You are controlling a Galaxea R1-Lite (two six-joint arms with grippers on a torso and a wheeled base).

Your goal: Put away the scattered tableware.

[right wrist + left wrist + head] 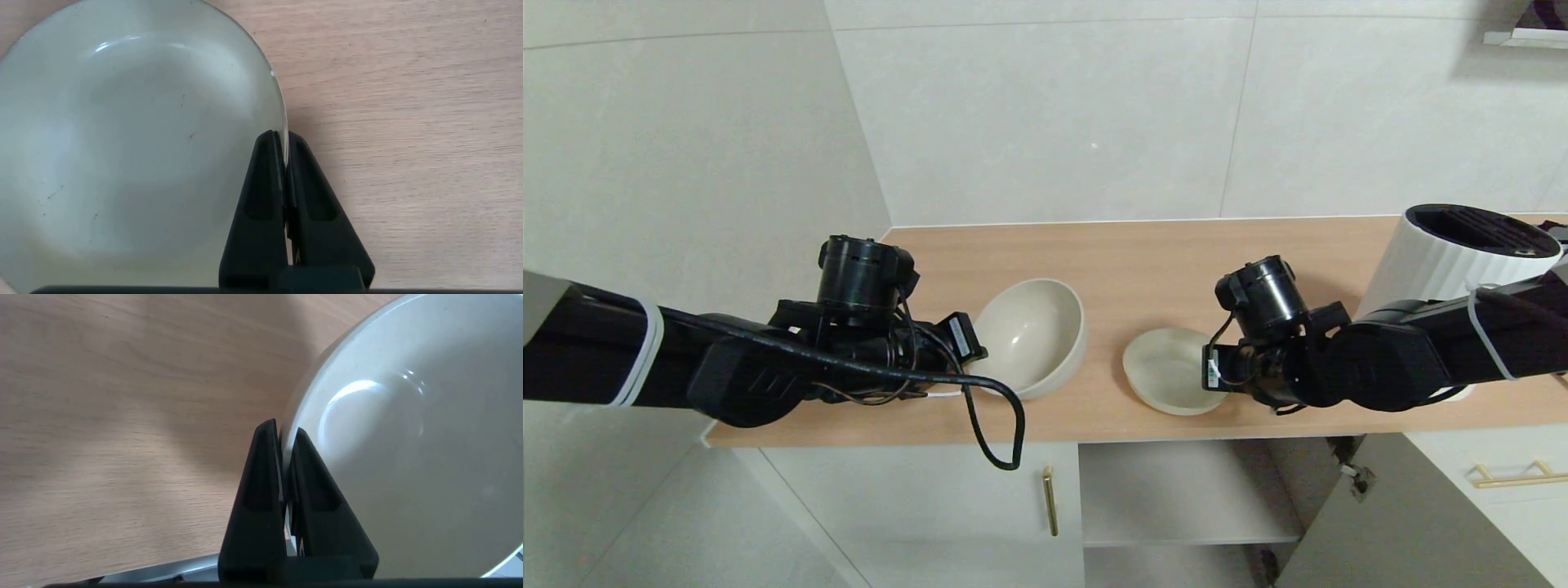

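Note:
A deep beige bowl (pixel 1033 335) is tipped on the wooden counter (pixel 1160 253), its near rim raised. My left gripper (pixel 283 434) is shut on that rim, one finger inside the bowl (pixel 409 441) and one outside. A shallow pale plate (pixel 1168 367) sits to the bowl's right near the counter's front edge. My right gripper (pixel 283 140) is shut on the plate's (pixel 139 147) rim at its right side. In the head view each gripper is hidden behind its wrist.
A white ribbed container (pixel 1454 249) with a dark slotted top stands at the counter's right. A tiled wall closes the back and left. Below the counter an open cabinet shows a shelf (pixel 1184 498); a closed door with a brass handle (pixel 1050 501) is beside it.

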